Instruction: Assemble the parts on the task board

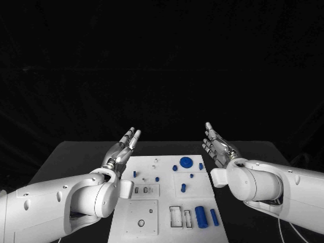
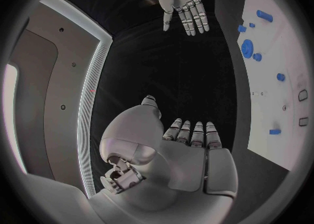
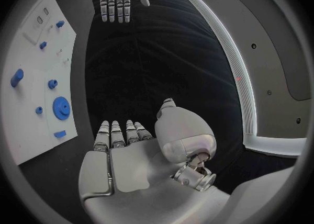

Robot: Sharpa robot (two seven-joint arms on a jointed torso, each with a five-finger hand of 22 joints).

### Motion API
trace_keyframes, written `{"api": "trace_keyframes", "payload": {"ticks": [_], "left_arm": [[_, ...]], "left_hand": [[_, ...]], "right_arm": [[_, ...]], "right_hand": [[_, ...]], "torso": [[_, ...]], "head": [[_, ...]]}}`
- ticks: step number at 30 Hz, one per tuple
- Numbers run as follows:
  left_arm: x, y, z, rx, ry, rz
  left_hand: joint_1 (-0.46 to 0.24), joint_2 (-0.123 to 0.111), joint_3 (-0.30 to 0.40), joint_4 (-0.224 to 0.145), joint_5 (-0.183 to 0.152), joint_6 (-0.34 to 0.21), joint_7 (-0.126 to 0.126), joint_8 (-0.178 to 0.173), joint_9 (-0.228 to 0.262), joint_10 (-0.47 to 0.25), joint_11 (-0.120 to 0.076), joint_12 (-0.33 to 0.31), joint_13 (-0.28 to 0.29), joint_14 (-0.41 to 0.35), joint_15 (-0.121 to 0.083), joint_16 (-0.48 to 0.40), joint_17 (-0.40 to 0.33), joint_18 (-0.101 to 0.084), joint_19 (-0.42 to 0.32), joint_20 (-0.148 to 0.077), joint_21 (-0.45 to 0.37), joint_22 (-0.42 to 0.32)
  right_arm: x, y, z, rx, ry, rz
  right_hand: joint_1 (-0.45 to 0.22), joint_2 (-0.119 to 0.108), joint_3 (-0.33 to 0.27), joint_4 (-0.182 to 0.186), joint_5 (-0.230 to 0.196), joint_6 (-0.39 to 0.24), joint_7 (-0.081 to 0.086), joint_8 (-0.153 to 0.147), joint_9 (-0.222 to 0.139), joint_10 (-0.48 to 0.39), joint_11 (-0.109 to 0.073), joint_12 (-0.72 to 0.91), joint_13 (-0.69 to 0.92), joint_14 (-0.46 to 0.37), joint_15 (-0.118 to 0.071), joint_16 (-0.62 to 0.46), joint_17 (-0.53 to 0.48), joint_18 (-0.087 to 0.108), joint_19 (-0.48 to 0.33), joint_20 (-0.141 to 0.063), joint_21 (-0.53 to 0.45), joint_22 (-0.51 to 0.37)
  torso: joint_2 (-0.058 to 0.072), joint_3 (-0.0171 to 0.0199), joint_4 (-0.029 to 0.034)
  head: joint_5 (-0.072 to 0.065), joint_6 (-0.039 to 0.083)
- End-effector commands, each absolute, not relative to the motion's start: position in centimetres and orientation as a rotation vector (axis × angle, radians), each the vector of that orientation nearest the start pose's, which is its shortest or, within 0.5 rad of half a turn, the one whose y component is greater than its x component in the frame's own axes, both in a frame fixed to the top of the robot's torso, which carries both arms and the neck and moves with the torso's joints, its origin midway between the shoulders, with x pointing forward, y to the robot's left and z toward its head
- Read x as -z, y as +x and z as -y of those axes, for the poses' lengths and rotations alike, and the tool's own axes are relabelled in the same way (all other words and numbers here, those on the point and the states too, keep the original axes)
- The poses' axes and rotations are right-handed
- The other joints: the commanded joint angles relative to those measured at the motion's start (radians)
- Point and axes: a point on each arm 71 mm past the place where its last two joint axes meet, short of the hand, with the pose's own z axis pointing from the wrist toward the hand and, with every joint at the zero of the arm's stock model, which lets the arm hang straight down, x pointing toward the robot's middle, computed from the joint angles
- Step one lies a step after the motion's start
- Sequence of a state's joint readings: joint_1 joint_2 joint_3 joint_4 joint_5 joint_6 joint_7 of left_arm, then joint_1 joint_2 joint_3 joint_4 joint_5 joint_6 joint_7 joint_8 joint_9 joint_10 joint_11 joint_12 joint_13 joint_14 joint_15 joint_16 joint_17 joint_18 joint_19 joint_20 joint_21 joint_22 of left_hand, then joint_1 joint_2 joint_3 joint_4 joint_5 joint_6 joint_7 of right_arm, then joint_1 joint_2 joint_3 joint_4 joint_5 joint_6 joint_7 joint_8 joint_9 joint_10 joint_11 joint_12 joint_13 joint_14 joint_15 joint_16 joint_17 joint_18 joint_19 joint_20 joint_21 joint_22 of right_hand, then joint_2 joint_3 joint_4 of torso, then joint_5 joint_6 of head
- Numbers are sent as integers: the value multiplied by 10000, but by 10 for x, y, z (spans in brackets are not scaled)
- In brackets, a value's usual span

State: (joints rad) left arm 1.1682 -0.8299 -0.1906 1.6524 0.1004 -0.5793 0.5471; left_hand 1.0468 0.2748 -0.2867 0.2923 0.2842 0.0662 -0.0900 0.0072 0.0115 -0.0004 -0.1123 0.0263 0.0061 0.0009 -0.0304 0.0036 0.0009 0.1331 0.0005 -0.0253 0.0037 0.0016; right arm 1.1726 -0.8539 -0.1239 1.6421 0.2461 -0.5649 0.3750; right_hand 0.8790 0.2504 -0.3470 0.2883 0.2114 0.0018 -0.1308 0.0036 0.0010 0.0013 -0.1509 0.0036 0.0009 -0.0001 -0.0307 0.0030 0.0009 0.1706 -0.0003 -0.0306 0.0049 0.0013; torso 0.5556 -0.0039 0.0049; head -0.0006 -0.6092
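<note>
The silver left hand point(image 1: 122, 147) and silver right hand point(image 1: 219, 145) hover flat with fingers straight and slightly apart, holding nothing, one on each side of the white rectangular task board point(image 1: 156, 203). Small blue parts lie on the board, among them a round toothed gear point(image 1: 186, 162) near its far edge.
</note>
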Motion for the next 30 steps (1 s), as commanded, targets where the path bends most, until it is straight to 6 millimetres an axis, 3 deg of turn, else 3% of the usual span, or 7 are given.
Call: {"api": "trace_keyframes", "payload": {"ticks": [1,2,9,12,16,23,30], "left_arm": [[228,438,-181,14916,-12203,-13818],[228,440,-185,15703,-12092,-13820],[225,440,-191,15901,-11653,-13608],[222,440,-193,16024,-11137,-13593],[216,442,-195,16194,-10008,-13699],[208,443,-196,16353,-9071,-13756],[200,443,-204,16207,-8831,-13549]], "left_hand": [[103,-6,-53,-8,3,24,-58,51,11,9,-53,21,8,-9,-760,-36,-9,235,-5,80,-37,-16],[119,-20,-57,-8,-12,39,-51,53,13,9,-47,22,8,-9,-726,-36,-9,261,-5,149,-37,-16],[261,-99,-63,-10,-21,191,-36,74,34,17,-28,64,17,-9,-385,-36,-9,378,-5,605,-37,-16],[390,-169,-60,-11,-9,210,-307,72,34,19,-25,53,14,-9,-187,-36,-9,411,-5,871,-37,-16],[513,-217,-51,-10,-70,188,-531,67,29,12,144,-13,-1,-9,41,-36,-9,432,-5,1198,-37,-16],[601,-233,-36,-14,-69,221,-565,73,34,15,258,-19,-2,-9,167,-36,-9,436,-5,1317,-37,-16],[683,-229,-12,-15,-45,253,-571,78,39,24,388,15,7,-9,221,-36,-9,438,-5,1351,-37,-16]], "right_arm": [[228,449,193,-13876,16083,-14951],[230,451,196,-14029,16196,-15222],[228,452,197,-14246,15632,-15437],[226,453,198,-14418,15457,-15599],[221,454,200,-14627,15038,-15754],[213,457,206,-14714,13723,-15840],[200,460,209,-14471,11832,-15752]], "right_hand": [[106,-46,-57,-2,-102,-18,-58,-36,-10,-13,-73,-36,-9,1,-1353,-30,-9,94,3,43,-49,-13],[122,-71,-64,-3,-129,-18,-45,-36,-10,-13,-62,-36,-9,1,-1336,-30,-9,96,3,55,-49,-13],[237,-189,-83,6,-327,54,127,-14,12,-13,120,-36,-9,1,-1165,-30,-9,96,3,237,-49,-13],[259,-223,-94,17,-404,153,284,15,38,-13,270,-36,-9,1,-985,-30,-9,96,3,393,-49,-13],[247,-236,-103,21,-439,194,328,21,45,-13,579,-21,-4,1,-522,-30,-9,97,3,770,-49,-13],[373,-314,-68,13,-435,212,190,22,48,-9,917,19,9,1,38,-30,-9,84,3,1184,-49,-13],[598,-400,-4,-11,-406,189,155,16,42,-10,907,-1,3,1,154,-30,-9,76,3,1294,-49,-13]], "torso": [[2,-1,0],[75,-13,-2],[230,-37,-8],[315,-33,-16],[474,-39,11],[614,-105,52],[783,-128,95]], "head": [[2,-1],[30,-208],[22,-251],[-6,-161],[-88,-12],[-67,35],[-34,57]]}}
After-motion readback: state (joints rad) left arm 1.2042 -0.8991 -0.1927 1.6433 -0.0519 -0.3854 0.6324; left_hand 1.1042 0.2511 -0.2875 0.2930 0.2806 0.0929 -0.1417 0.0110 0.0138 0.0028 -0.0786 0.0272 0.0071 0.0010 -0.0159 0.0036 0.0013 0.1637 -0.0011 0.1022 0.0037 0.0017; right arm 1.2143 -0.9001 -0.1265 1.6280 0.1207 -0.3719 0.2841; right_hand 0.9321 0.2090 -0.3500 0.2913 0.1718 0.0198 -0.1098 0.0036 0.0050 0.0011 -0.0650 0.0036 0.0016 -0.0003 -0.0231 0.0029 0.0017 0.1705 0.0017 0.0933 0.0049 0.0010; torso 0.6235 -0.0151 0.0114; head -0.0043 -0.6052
